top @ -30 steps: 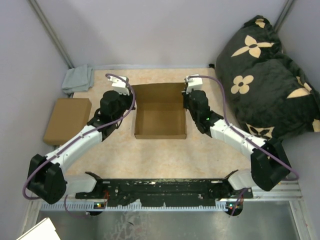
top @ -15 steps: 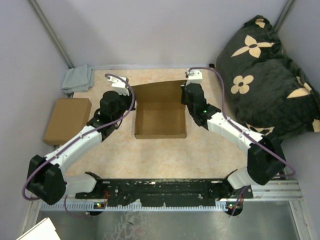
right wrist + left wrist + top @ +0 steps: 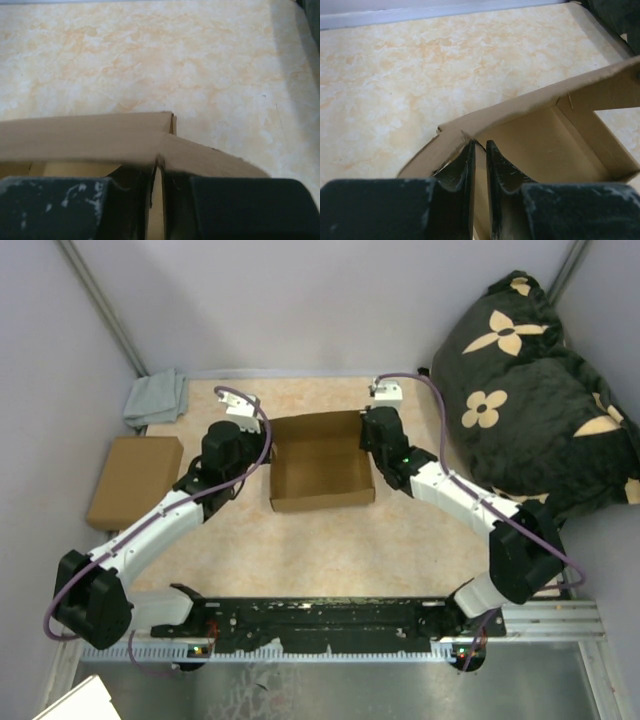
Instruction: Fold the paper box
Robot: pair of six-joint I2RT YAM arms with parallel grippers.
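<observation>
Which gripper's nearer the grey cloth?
Left. The left gripper holds the left wall of the box, nearest the cloth; the right gripper holds its right wall, farther off.

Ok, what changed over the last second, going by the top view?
The right tool moved away from the bases, dragging the right side of the paper box along, so the box now sits slightly turned with its far flap raised. The left tool kept its pinch on the left far corner, barely moving. The grey cloth and cushion are unchanged.
</observation>
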